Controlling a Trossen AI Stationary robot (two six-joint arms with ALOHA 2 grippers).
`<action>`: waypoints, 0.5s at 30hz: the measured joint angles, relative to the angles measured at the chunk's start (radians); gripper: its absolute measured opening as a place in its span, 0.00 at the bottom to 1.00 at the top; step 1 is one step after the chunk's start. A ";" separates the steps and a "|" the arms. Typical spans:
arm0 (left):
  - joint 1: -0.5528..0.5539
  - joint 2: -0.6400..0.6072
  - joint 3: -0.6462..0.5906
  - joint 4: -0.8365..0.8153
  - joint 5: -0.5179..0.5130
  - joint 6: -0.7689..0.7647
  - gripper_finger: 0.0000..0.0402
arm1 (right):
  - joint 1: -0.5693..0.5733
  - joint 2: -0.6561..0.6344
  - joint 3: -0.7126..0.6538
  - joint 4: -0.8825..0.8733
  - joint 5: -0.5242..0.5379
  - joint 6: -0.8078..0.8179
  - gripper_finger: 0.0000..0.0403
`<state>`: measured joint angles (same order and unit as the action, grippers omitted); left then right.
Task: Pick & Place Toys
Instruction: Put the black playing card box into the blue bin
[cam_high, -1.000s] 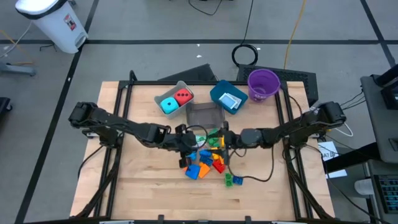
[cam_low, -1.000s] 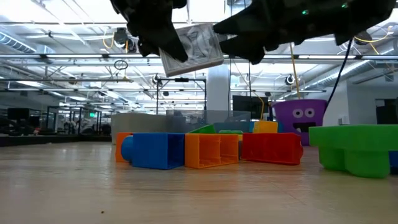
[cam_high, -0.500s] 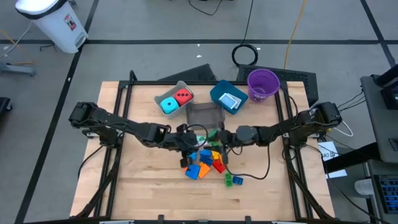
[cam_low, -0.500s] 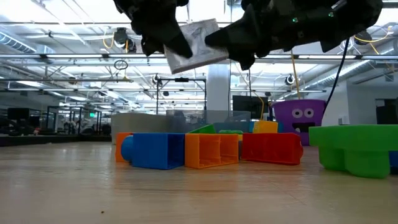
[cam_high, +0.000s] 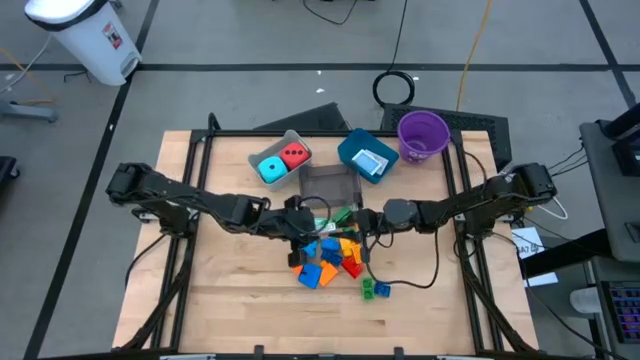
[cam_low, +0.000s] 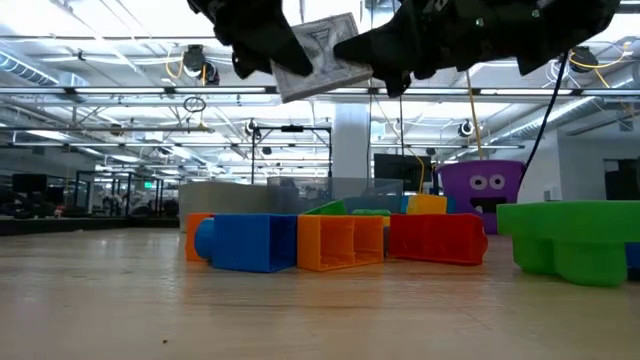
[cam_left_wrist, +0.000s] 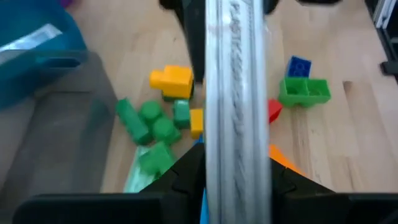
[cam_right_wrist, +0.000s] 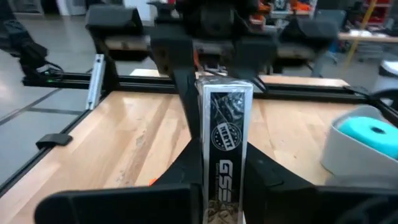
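My left pincer (cam_low: 275, 45) and right pincer (cam_low: 375, 60) are both clenched on opposite ends of one boxed pack of cards, held above the bricks (cam_high: 335, 255) mid-surface, its long axis running between them, so neither arm is nearer.

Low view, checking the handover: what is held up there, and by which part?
A boxed pack of cards, gripped at opposite ends: the left gripper on one edge, the right gripper on the other.
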<state>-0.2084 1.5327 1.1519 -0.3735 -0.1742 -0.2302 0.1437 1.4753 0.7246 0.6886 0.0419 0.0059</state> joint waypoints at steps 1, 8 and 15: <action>0.000 -0.016 0.000 -0.015 -0.001 0.000 0.24 | 0.002 -0.018 0.000 -0.032 0.015 0.014 0.08; -0.021 -0.130 -0.093 0.076 -0.084 0.072 0.25 | 0.038 -0.097 0.000 -0.159 0.204 0.042 0.07; 0.013 -0.163 -0.375 0.423 -0.089 0.113 0.25 | 0.036 -0.096 -0.004 -0.199 0.390 0.036 0.07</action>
<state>-0.1953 1.3697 0.7764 0.0495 -0.2634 -0.1168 0.1792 1.3795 0.7204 0.4898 0.4321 0.0424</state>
